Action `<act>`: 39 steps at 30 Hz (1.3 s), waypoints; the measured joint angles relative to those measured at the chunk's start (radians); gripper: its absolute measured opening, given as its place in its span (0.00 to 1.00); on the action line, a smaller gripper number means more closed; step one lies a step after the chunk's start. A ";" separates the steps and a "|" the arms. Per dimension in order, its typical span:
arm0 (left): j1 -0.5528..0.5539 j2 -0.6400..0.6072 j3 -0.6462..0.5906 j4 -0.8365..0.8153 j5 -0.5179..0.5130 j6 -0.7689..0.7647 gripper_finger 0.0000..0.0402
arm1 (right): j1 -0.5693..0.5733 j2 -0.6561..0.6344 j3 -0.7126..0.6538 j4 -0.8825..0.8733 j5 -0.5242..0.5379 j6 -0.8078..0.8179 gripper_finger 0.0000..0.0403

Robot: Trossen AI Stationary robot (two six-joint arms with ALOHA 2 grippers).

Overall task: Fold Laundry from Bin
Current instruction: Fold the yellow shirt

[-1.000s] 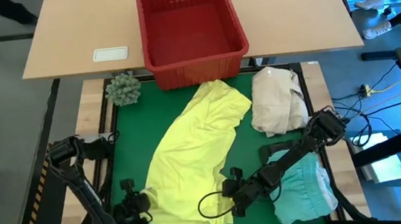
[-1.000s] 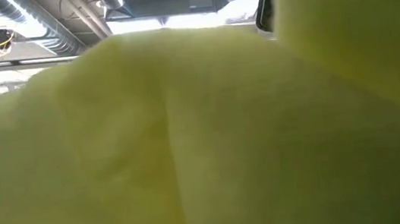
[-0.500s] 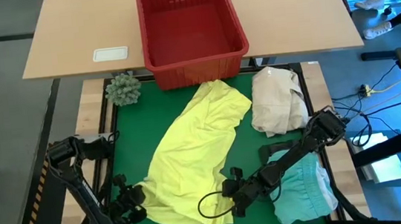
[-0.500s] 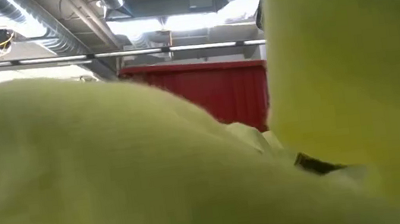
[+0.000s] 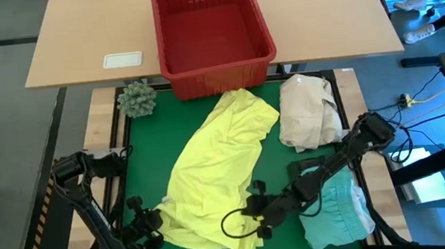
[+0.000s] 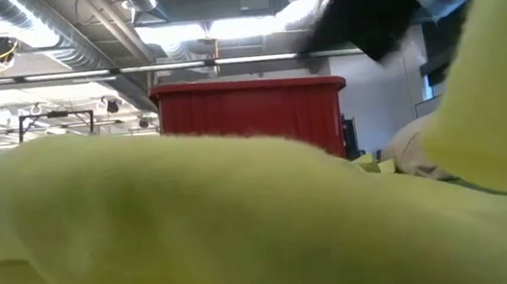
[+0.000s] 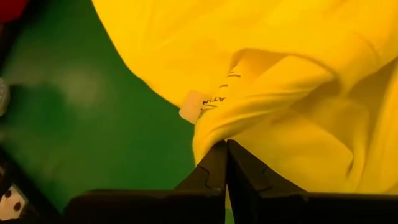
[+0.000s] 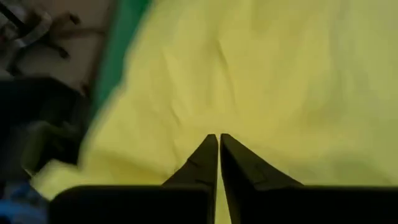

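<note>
Yellow soft cloth, a shirt-sized garment [image 7: 298, 81], is being pinched at its near edge by the left pincer [image 7: 226, 163], whose two dark fingers are pressed together on a bunched fold just beside a small sewn label [image 7: 198, 107]. In the overhead view the left pincer [image 5: 149, 226] is sitting at the near left corner of the garment [image 5: 211, 171]. The right pincer [image 8: 217, 155] is also pressed nearly together, its tips raised above the same yellow cloth; whether any fabric is caught between them cannot be told. From above, the right pincer [image 5: 258, 214] is hovering over the garment's near right edge.

Spreading outward, the garment is lying crumpled and slantwise across the green mat of the surface [image 5: 144, 162]. A light turquoise folded cloth garment [image 5: 335, 212] is lying under the right arm, and a cream-white cloth bundle [image 5: 308, 111] sits beyond it. The bright red slotted plastic bin [image 5: 211, 28] is standing at the far side, apparently empty.

Risks, as judgement: the left grip is holding only a thin fold, so tugging could let it slip. If the right pincer has no real hold, one-sided pulling would drag the shirt askew. The right arm could also snag the turquoise garment beneath it.
</note>
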 joint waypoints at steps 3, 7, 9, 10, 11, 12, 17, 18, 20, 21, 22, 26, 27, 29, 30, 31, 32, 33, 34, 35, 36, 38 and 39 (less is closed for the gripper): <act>0.000 0.000 0.000 0.003 -0.015 0.001 0.00 | -0.021 0.018 0.062 0.120 0.009 -0.118 0.09; 0.000 0.000 0.000 0.004 -0.039 0.001 0.00 | -0.052 0.113 0.224 0.155 -0.011 -0.287 0.17; 0.001 0.000 0.000 0.004 -0.048 0.001 0.00 | -0.065 0.177 0.328 0.129 -0.021 -0.347 0.22; 0.002 0.000 0.000 0.004 -0.050 0.001 0.00 | -0.072 0.210 0.381 0.109 -0.026 -0.377 0.24; 0.003 0.000 0.000 0.004 -0.053 0.000 0.00 | -0.078 0.246 0.435 0.099 -0.033 -0.398 0.27; 0.003 0.000 0.000 0.007 -0.056 0.000 0.00 | -0.084 0.279 0.487 0.083 -0.037 -0.413 0.30; 0.005 0.000 0.000 0.029 -0.057 0.000 0.00 | -0.110 0.435 0.698 -0.049 -0.029 -0.423 0.41; 0.004 0.000 0.000 0.033 -0.057 0.000 0.00 | -0.115 0.462 0.729 -0.046 -0.032 -0.419 0.42; 0.005 0.000 0.000 0.038 -0.057 0.000 0.00 | -0.123 0.508 0.773 -0.058 -0.030 -0.418 0.45; 0.006 0.000 0.000 0.041 -0.059 0.000 0.00 | -0.125 0.528 0.788 -0.056 -0.030 -0.417 0.47; 0.006 0.000 0.000 0.042 -0.064 -0.001 0.00 | -0.130 0.548 0.798 -0.055 -0.030 -0.415 0.48; 0.012 0.000 0.000 0.050 -0.069 0.000 0.00 | -0.142 0.600 0.813 -0.051 -0.055 -0.379 0.51; 0.012 0.000 0.000 0.052 -0.070 0.000 0.00 | -0.143 0.604 0.814 -0.052 -0.063 -0.366 0.52; 0.012 0.000 0.000 0.053 -0.076 0.000 0.00 | -0.148 0.619 0.815 -0.045 -0.079 -0.345 0.52; 0.015 0.000 0.000 0.053 -0.076 0.000 0.00 | -0.148 0.623 0.815 -0.047 -0.088 -0.336 0.52; 0.016 0.000 0.000 0.053 -0.076 0.000 0.00 | -0.148 0.631 0.815 -0.047 -0.090 -0.332 0.52; 0.017 0.000 0.000 0.053 -0.076 0.000 0.00 | -0.148 0.636 0.815 -0.042 -0.093 -0.332 0.52; 0.018 0.000 0.000 0.053 -0.077 0.000 0.00 | -0.148 0.642 0.815 -0.043 -0.093 -0.332 0.52; 0.019 0.000 0.000 0.054 -0.080 0.000 0.00 | -0.148 0.647 0.815 -0.040 -0.096 -0.331 0.52; 0.021 0.000 0.000 0.055 -0.083 0.000 0.00 | -0.148 0.650 0.815 -0.041 -0.096 -0.331 0.52; 0.024 0.000 0.000 0.056 -0.084 0.000 0.00 | -0.147 0.654 0.815 -0.040 -0.096 -0.330 0.51; 0.025 0.000 0.000 0.056 -0.084 0.000 0.00 | -0.147 0.661 0.815 -0.041 -0.090 -0.329 0.46; 0.026 0.000 0.000 0.056 -0.086 0.000 0.00 | -0.147 0.663 0.815 -0.047 -0.085 -0.328 0.43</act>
